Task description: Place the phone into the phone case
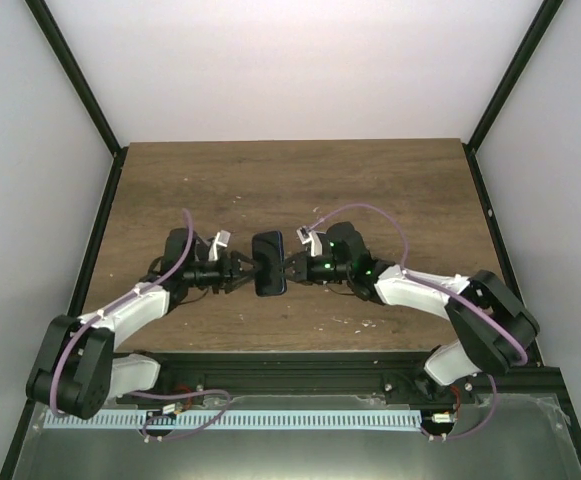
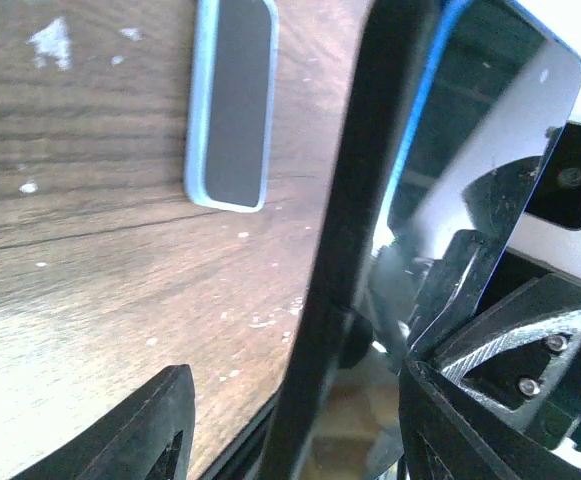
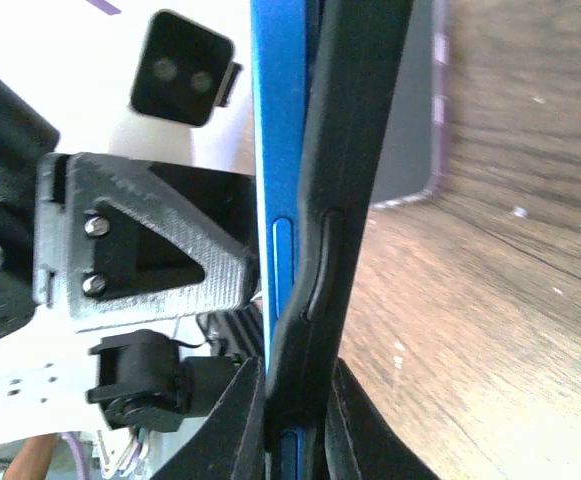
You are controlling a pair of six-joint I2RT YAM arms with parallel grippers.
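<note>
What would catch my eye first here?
The left gripper and right gripper meeting nose to nose at mid-table. Between them is a black case with a blue phone pressed against it, pinched by the right one while the left is open. A pale blue slab lies flat on the table nearby.

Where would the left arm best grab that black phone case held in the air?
Probably the free left long edge of the black phone case, coming in sideways from the left, opposite the right gripper pinching the other edge. It hangs roughly flat, broad face up, so the left gripper's open jaws can close across its thin side.
</note>
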